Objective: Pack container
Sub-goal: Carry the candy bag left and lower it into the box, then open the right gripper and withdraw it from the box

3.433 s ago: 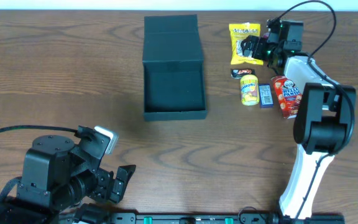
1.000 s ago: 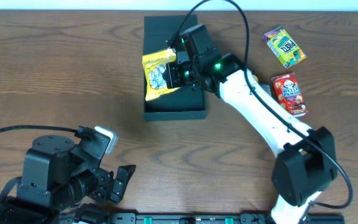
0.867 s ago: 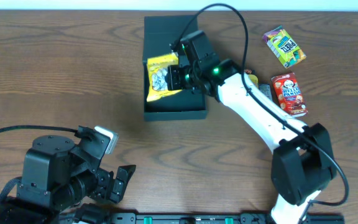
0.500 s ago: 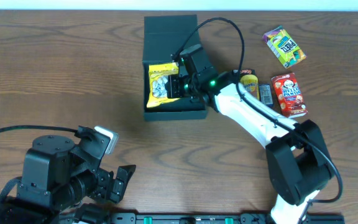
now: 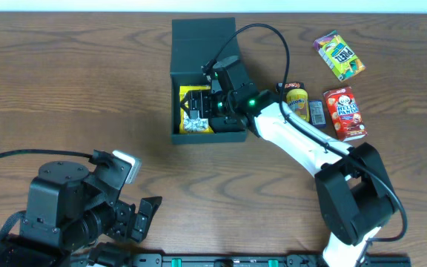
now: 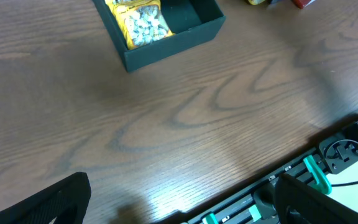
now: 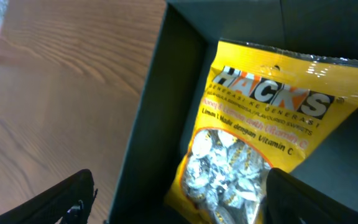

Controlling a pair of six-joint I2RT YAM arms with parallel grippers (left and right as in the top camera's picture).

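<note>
From above, the container (image 5: pixel 210 136), a dark box with its flap lid folded back on the far side, stands open on the far middle part of the wooden surface (image 5: pixel 87 89). A yellow bag of candies (image 5: pixel 196 111) lies flat inside it, against the left wall. The right arm (image 5: pixel 295 137) reaches from the near right edge across to the box, and its head hangs over the right part of the inside, just beside the bag. To the right of the box there are a small yellow can (image 5: pixel 297 102), a red snack box (image 5: pixel 345 113) and, farther back, a green and purple pack (image 5: pixel 339 55). The left arm (image 5: pixel 73 208) rests at the near left corner, well apart from the box. In the left wrist view the box (image 6: pixel 173 46) is far away at the top with the bag (image 6: pixel 138 22) inside; the left jaws are wide open, the dark fingers (image 6: pixel 36 199) stand at both lower corners and only bare wood and part of the black rail are between them. In the right wrist view the camera looks down into the box (image 7: pixel 148 124), where the bag (image 7: pixel 260 143) lies on the bottom with its printed side up. The right jaws are spread open, their fingers (image 7: pixel 42 199) are apart at both lower corners and they do not hold the bag.
</note>
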